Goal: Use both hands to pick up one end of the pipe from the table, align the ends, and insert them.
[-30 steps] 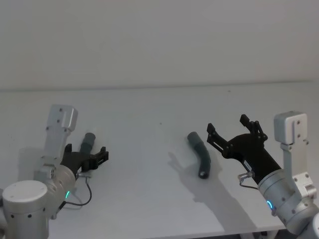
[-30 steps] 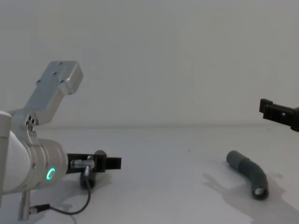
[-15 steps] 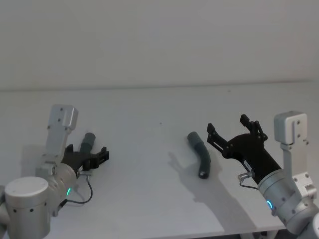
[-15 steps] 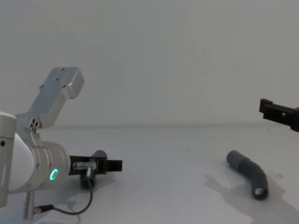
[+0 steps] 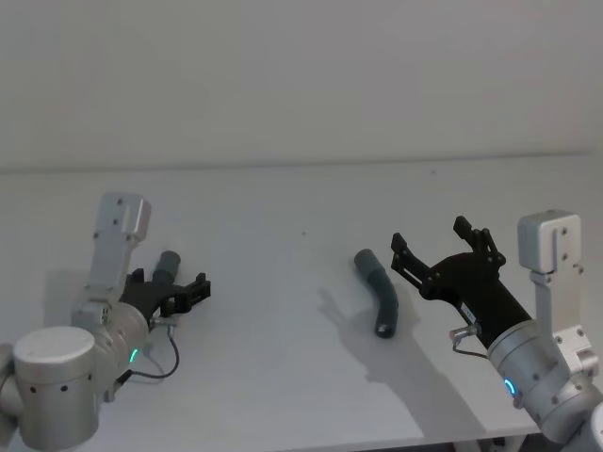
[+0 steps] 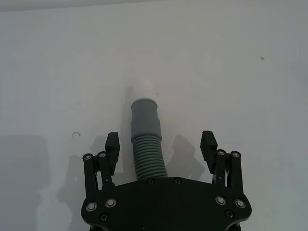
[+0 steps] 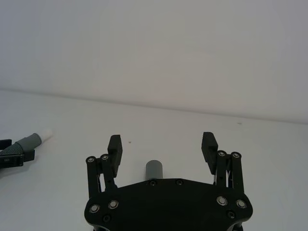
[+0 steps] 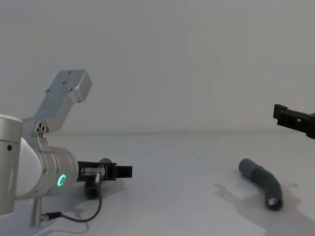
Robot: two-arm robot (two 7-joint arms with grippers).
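Left gripper (image 6: pixel 161 144) slid forward: open jaws straddle white-tipped pipe piece (image 6: pixel 145 126), so you can close. Right gripper (image 5: pixel 430 235) unmoved, open, near socket piece (image 5: pixel 380 292).

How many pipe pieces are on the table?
2. One pipe piece lies at the table's left, inside the open left gripper; the other piece lies right of centre, near the open right gripper. None seems hidden.

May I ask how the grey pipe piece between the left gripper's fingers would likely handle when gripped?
Its ribbed section probably flexes slightly but resists slipping in the open left gripper. Being round, the pipe piece may roll on the table if nudged from one side first.
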